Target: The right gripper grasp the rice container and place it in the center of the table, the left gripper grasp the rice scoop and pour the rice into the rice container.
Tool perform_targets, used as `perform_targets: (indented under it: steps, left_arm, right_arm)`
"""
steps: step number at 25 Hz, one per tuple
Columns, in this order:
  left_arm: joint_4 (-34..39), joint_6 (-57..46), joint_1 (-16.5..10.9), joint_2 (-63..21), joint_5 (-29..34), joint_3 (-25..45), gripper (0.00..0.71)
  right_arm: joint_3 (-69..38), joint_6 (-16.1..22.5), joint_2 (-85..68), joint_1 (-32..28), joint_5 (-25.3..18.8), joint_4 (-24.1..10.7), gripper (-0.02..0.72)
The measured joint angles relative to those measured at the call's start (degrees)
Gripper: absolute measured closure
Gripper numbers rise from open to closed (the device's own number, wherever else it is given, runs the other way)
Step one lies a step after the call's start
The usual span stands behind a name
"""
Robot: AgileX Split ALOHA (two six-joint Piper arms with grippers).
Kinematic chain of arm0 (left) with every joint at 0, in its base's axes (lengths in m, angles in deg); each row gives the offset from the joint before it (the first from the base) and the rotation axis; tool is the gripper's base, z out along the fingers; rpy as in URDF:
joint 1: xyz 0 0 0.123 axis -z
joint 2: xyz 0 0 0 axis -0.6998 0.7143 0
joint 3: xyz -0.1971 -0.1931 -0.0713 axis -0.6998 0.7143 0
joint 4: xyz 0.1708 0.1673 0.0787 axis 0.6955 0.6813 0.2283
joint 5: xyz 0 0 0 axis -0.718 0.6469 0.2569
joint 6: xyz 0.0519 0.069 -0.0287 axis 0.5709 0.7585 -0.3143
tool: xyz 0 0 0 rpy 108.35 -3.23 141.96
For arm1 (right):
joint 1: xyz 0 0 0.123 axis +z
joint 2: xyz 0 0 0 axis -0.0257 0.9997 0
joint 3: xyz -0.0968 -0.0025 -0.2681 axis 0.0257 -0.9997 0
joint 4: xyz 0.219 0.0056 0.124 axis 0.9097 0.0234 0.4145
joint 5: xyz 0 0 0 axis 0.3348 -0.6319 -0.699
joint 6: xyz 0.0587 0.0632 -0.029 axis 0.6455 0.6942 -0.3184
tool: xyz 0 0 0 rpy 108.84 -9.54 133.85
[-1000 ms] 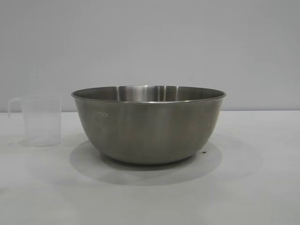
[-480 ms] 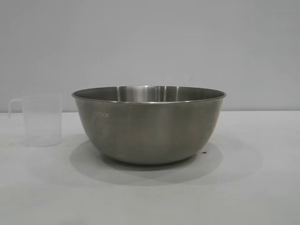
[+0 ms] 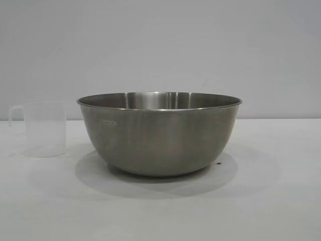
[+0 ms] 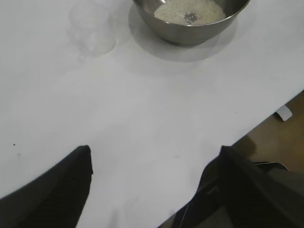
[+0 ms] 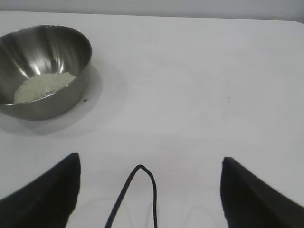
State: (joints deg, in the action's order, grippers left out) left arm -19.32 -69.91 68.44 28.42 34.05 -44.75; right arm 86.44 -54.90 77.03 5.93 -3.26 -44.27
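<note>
1. The rice container (image 3: 159, 133) stood mid-table (image 3: 281, 211), rice (image 5: 43, 86) heaped inside.
2. The rice scoop (image 3: 44, 129) stood upright beside it, toward the table's left edge.
3. The left gripper (image 4: 154, 156) and right gripper (image 5: 151, 164) gaped wide, holding nothing.

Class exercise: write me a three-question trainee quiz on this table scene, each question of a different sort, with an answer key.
1. True or false: the rice scoop stands upright on the table, apart from the rice container.
2. Where is the rice? A) inside the rice container B) inside the rice scoop C) spilled on the table
3. Fill in: the left gripper and the right gripper both stand ____ and hold nothing.

Key: 1 true; 2 A; 3 open.
</note>
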Motion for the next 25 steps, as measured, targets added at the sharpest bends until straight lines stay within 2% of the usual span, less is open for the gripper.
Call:
perform_targets:
  steps: [5, 14, 25]
  left_arm:
    - [2.1, -1.1, 0.0, -6.8, -1.6, 2.5, 0.226]
    - [6.2, -6.5, 0.0, -7.2, -2.4, 2.5, 0.226]
    - [6.5, -7.2, 0.0, -7.2, -2.4, 2.5, 0.226]
  right_arm:
    - [0.0, 0.0, 0.0, 0.0, 0.0, 0.0, 0.149]
    - [0.0, 0.0, 0.0, 0.0, -0.1, 0.0, 0.149]
    - [0.0, 0.0, 0.0, 0.0, -0.1, 0.0, 0.149]
